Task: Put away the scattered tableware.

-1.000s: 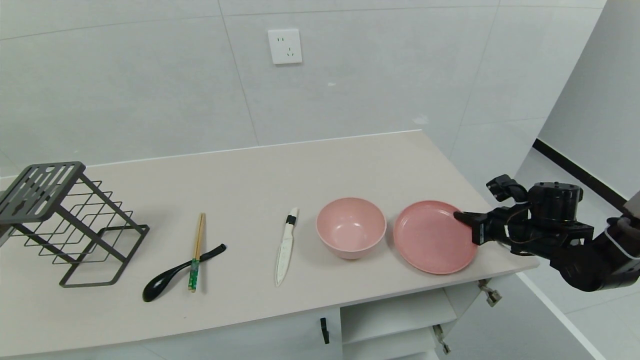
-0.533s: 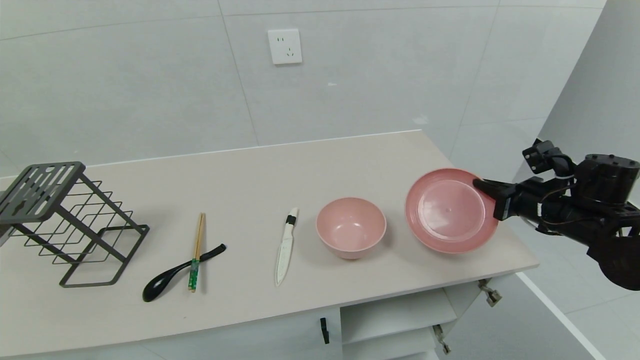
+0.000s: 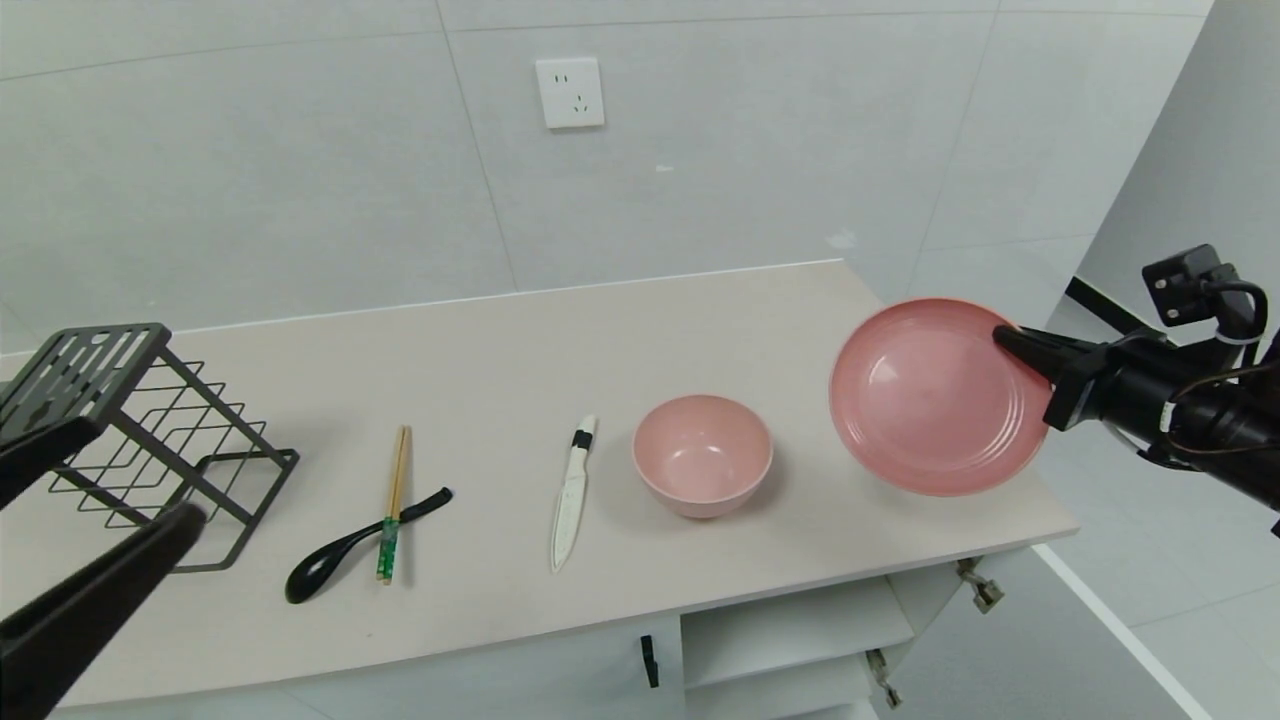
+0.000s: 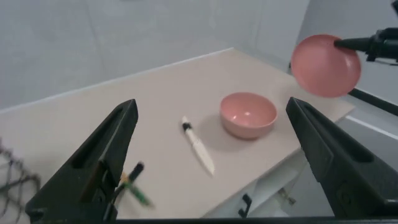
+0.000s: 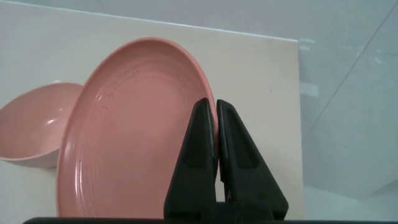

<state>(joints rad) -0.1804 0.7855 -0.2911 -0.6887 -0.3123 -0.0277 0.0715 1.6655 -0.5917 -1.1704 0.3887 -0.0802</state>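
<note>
Right now the pink plate (image 3: 930,395) is held up off the surface (image 3: 600,330), over its right end and tilted so that its hollow face turns toward the head camera. The right gripper (image 3: 1003,338) is clenched on the plate's right rim; in the right wrist view its two black fingers (image 5: 199,124) sit pressed together with the rim pinched between them. The left wrist view shows the plate in the air, above and beyond the far corner of the surface.

Just to the left of the plate a pink bowl (image 3: 702,452) stands upright on the surface, apart from the plate. Left of the bowl lies a knife (image 3: 572,492) with a pale blade and a white handle, its tip pointing toward the front edge. Farther left a pair of chopsticks (image 3: 395,500) lies across the handle of a black spoon (image 3: 350,548), touching it. A black wire rack (image 3: 130,440) stands at the left end of the surface.

The left gripper (image 4: 211,102) hangs released, its fingers spread wide, at the near left, in front of the rack, holding nothing.

A white wall outlet (image 3: 569,92) sits on the tiled wall behind the surface.
</note>
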